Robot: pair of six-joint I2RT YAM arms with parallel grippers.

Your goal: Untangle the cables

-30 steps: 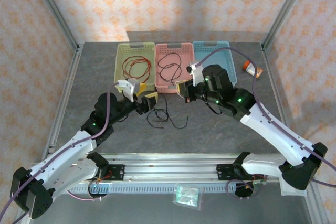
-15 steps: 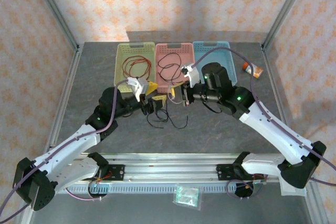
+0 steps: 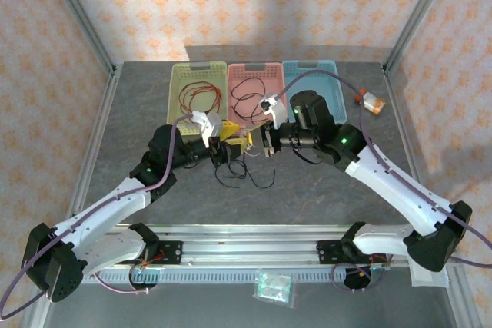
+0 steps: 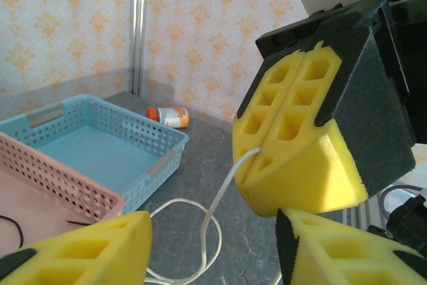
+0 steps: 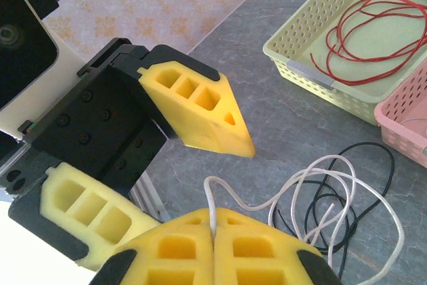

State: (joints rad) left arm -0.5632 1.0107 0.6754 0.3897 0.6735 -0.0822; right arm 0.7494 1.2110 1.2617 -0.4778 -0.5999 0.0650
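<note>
My right gripper (image 5: 213, 231) is shut on a white cable (image 5: 320, 178) well above the table. The cable hangs from its closed foam fingers (image 4: 300, 138) in loops. My left gripper (image 4: 213, 251) faces it tip to tip, jaws open, and the white strand (image 4: 213, 211) runs down between its two fingers. From above, the two grippers (image 3: 228, 134) (image 3: 247, 144) nearly meet in front of the baskets. A black cable (image 3: 246, 178) lies on the table under them. A red cable (image 3: 200, 97) sits in the yellow-green basket. Another black cable (image 3: 247, 97) lies in the pink basket.
Three baskets stand side by side at the back: yellow-green (image 3: 175, 105), pink (image 3: 231, 109) and blue (image 3: 311, 82), the blue one with nothing in it. An orange bottle (image 3: 370, 101) lies to their right. A small plastic bag (image 3: 274, 288) rests beyond the near rail.
The left gripper has moved right to meet the right one, and its jaws have narrowed. The right gripper has shifted left, still holding the white cable.
</note>
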